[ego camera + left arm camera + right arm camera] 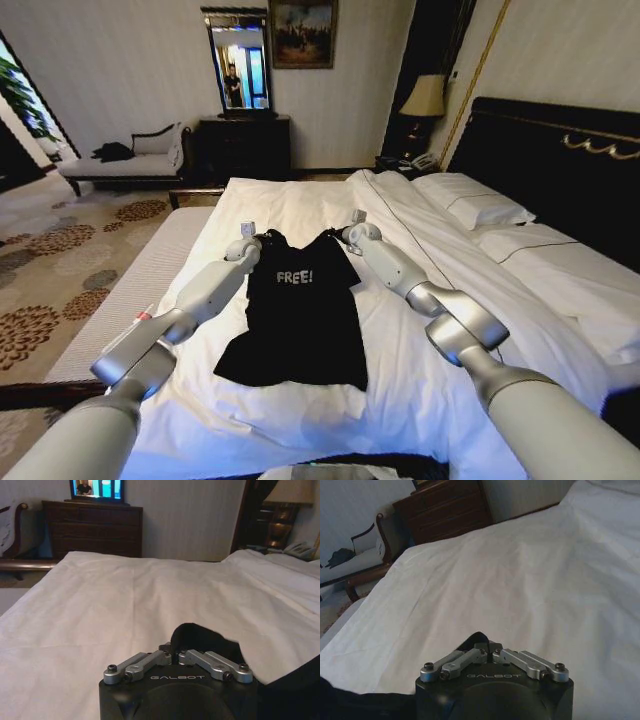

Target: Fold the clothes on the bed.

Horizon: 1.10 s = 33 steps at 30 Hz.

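Folding has barely started, I'd say: the black T-shirt (pixel 297 318) lies spread on the bed (pixel 420 380), "FREE!" side up, hem toward the robot. Left gripper (pixel 262 238) and right gripper (pixel 334 236) are each pinched on a shoulder corner at the far end (dark cloth bunches between the fingers (pixel 169 656) in both wrist views). White sheet is smooth around it; dresser (pixel 244 146) and chaise (pixel 128 162) behind.
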Tool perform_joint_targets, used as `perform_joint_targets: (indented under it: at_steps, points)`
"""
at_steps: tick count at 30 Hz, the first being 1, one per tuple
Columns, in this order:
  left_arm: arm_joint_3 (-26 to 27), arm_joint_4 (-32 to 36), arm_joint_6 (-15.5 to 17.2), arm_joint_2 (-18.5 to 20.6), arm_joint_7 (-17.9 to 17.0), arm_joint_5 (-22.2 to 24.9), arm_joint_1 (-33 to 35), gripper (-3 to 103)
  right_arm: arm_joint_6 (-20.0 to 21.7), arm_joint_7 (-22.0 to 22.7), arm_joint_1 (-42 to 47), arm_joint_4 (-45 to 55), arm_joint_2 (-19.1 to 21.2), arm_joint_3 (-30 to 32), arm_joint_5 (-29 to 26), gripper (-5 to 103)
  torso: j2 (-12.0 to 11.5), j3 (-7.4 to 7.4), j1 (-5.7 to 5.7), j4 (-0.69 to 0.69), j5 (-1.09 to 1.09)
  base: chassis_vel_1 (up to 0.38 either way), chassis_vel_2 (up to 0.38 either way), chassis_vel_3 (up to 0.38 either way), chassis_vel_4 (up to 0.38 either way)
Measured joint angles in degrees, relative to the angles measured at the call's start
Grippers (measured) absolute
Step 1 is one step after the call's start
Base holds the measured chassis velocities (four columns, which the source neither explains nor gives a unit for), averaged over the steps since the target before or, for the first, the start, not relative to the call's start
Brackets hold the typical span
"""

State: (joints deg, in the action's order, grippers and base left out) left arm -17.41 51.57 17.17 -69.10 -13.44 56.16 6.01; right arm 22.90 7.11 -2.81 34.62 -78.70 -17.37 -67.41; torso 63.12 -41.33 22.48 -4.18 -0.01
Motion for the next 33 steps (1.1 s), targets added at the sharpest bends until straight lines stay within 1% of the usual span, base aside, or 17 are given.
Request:
perform_joint_targets:
  at_steps: [3, 4, 8, 11, 16, 21, 22, 23, 24, 25, 26, 27, 28, 29, 30, 31, 33]
  points:
    - [0.00, -0.26, -0.02, 0.01, 0.00, -0.01, 0.06, 1, -0.58, -0.59, 0.00, -0.47, -0.06, -0.08, 0.77, 0, 0.00, 0.00, 0.00, 0.00, 0.01, 0.000, 0.000, 0.000, 0.000]
    - [0.30, -2.19, -0.19, -0.94, 0.00, -0.51, 0.43, 1, -2.37, -2.35, 0.28, -1.88, -0.49, -0.10, 3.17, 0, 0.00, 0.00, -0.01, 0.00, -0.01, 0.000, 0.000, 0.000, 0.000]
    - [1.19, -5.51, -0.73, -3.35, 0.39, -1.88, 0.47, 1, -3.80, -2.99, 1.30, -3.29, -1.37, 1.05, 4.69, 0, 0.00, 0.00, -0.01, -0.01, 0.02, 0.000, 0.000, 0.000, 0.000]
    - [2.17, -9.73, -1.54, -6.60, 1.51, -3.93, -0.13, 1, -5.27, -3.80, 2.09, -5.15, -2.34, 2.81, 7.13, 0, 0.00, 0.00, 0.00, -0.04, 0.02, 0.000, 0.000, 0.000, 0.000]
    - [2.65, -13.30, -2.41, -9.23, 2.47, -5.18, -1.16, 1, -6.44, -4.96, 1.86, -7.71, -3.39, 4.24, 7.93, 0, 0.00, 0.00, 0.00, -0.02, 0.02, 0.000, 0.000, 0.000, 0.000]
    - [4.07, -14.80, -2.49, -10.91, 2.24, -5.29, -1.72, 1, -6.27, -6.02, 1.52, -8.31, -3.61, 4.26, 8.39, -1, 0.00, 0.00, 0.00, -0.02, 0.01, 0.000, 0.000, 0.000, 0.000]
    - [4.49, -14.92, -2.39, -11.01, 2.05, -5.24, -1.75, 0, -6.04, -6.32, 1.51, -8.20, -3.60, 4.22, 8.38, 4, 0.00, 0.00, 0.00, -0.03, 0.01, 0.000, 0.000, 0.000, 0.000]
    - [4.49, -14.92, -2.39, -11.01, 2.05, -5.24, -1.75, 0, -6.04, -6.32, 1.51, -8.20, -3.60, 4.22, 8.38, 4, 0.00, 0.00, 0.00, -0.03, 0.01, 0.000, 0.000, 0.000, 0.000]
    - [5.10, -15.17, -2.29, -11.11, 1.69, -5.22, -1.76, 6, -5.92, -6.43, 1.62, -7.85, -3.54, 4.11, 8.39, 4, 0.00, 0.00, 0.00, -0.03, 0.01, 0.000, 0.000, 0.000, 0.000]
    - [5.75, -15.43, -2.15, -11.20, 1.26, -5.24, -1.76, 6, -5.85, -6.39, 1.83, -7.43, -3.48, 4.04, 8.39, 10, 0.00, 0.00, 0.00, -0.03, 0.01, 0.000, 0.000, 0.000, 0.000]
    - [6.57, -15.50, -1.86, -11.14, 0.71, -5.26, -1.69, 16, -5.70, -6.04, 2.22, -6.87, -3.35, 3.84, 8.38, 15, 0.00, 0.00, 0.00, -0.03, 0.02, 0.000, 0.000, 0.000, 0.000]
    - [6.57, -15.50, -1.86, -11.14, 0.71, -5.26, -1.69, 16, -5.70, -6.04, 2.22, -6.87, -3.35, 3.84, 8.38, 15, 0.00, 0.00, 0.00, -0.03, 0.02, 0.000, 0.000, 0.000, 0.000]
    - [6.93, -15.32, -1.68, -10.87, 0.32, -5.27, -1.47, 16, -5.52, -5.67, 2.57, -6.28, -3.13, 3.61, 8.37, 20, 0.00, 0.00, 0.00, -0.03, 0.02, 0.000, 0.000, 0.000, 0.000]
    - [7.14, -15.00, -1.47, -10.46, -0.06, -5.27, -1.13, 22, -5.35, -5.31, 2.87, -5.65, -2.87, 3.34, 8.36, 20, 0.00, 0.00, 0.00, -0.01, 0.00, 0.000, 0.000, 0.000, 0.000]
    - [7.40, -14.50, -1.21, -9.90, -0.43, -5.22, -0.74, 28, -5.14, -4.88, 3.36, -4.77, -2.49, 2.92, 8.32, 31, 0.00, 0.00, 0.00, -0.01, -0.01, 0.000, 0.000, 0.000, 0.000]
    - [7.40, -14.50, -1.21, -9.90, -0.43, -5.22, -0.74, 28, -5.14, -4.88, 3.36, -4.77, -2.49, 2.92, 8.32, 31, 0.00, 0.00, 0.00, -0.01, -0.01, 0.000, 0.000, 0.000, 0.000]
    - [8.07, -13.75, -0.74, -9.10, -1.09, -4.98, -0.16, 38, -4.79, -4.06, 4.28, -3.23, -1.74, 2.36, 8.10, 42, 0.00, 0.00, 0.00, 0.00, 0.01, 0.000, 0.000, 0.000, 0.000]
